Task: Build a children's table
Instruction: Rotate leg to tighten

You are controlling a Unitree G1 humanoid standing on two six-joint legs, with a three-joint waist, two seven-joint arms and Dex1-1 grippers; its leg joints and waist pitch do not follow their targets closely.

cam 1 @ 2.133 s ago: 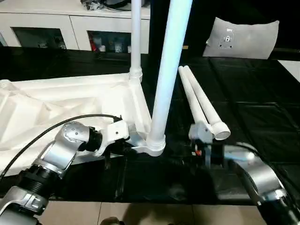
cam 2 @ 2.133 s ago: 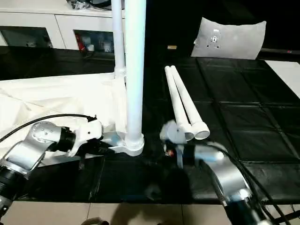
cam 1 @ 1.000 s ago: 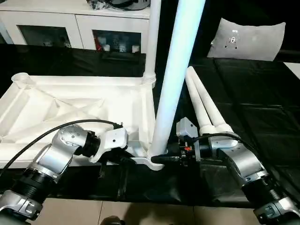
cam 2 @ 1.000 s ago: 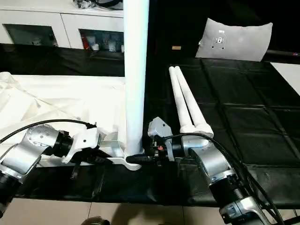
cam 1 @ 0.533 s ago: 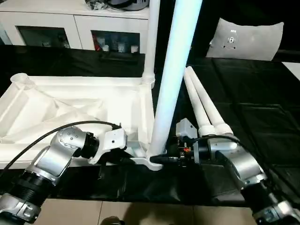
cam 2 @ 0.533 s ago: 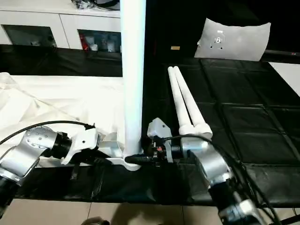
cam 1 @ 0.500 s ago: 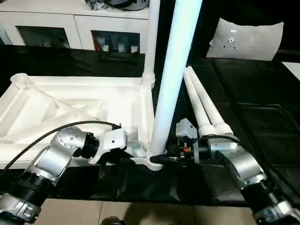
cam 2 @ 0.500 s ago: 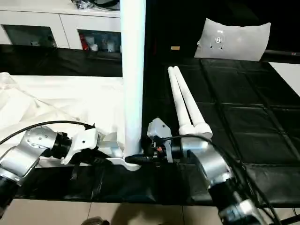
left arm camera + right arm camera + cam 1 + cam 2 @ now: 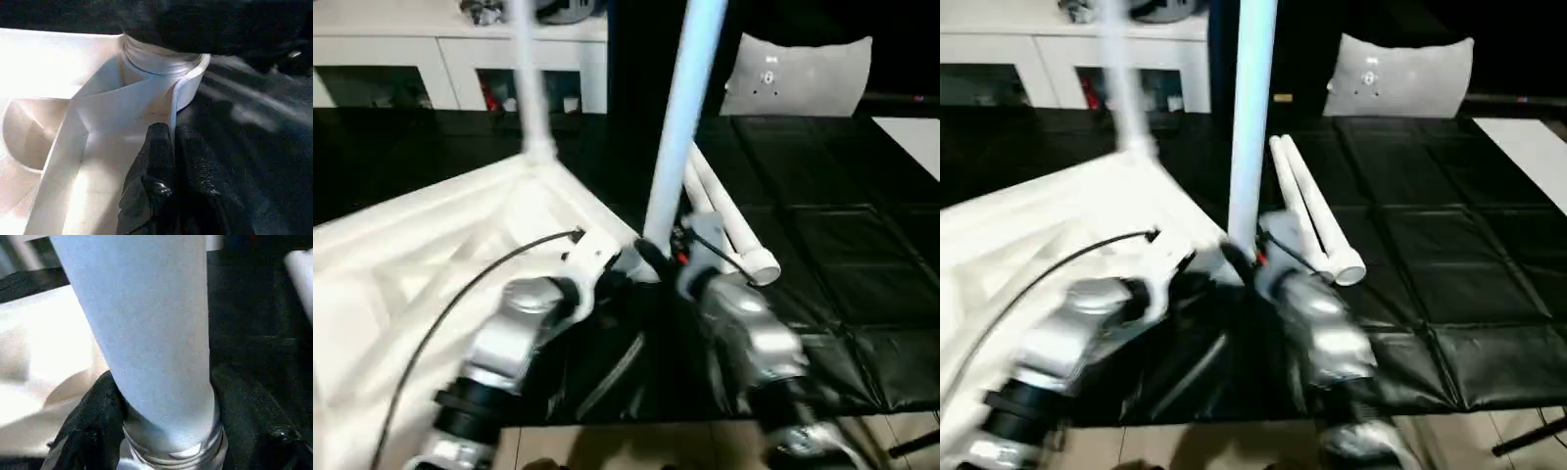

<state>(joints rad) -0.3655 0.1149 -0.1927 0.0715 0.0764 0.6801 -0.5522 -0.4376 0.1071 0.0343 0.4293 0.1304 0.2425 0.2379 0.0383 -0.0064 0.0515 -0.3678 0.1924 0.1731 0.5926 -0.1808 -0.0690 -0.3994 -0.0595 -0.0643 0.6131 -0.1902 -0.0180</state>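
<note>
Lying upside down on the black mat [image 9: 862, 255], the table top [image 9: 431, 255] has two legs standing in corner sockets. Around the base of the nearer upright leg [image 9: 677, 127], the right gripper [image 9: 161, 431] sits with its black fingers [image 9: 93, 421] on either side. Pinched narrow, the left gripper [image 9: 171, 161] clamps the top's rim wall beside that socket. Two loose legs [image 9: 729, 220] lie at two o'clock of the socket.
</note>
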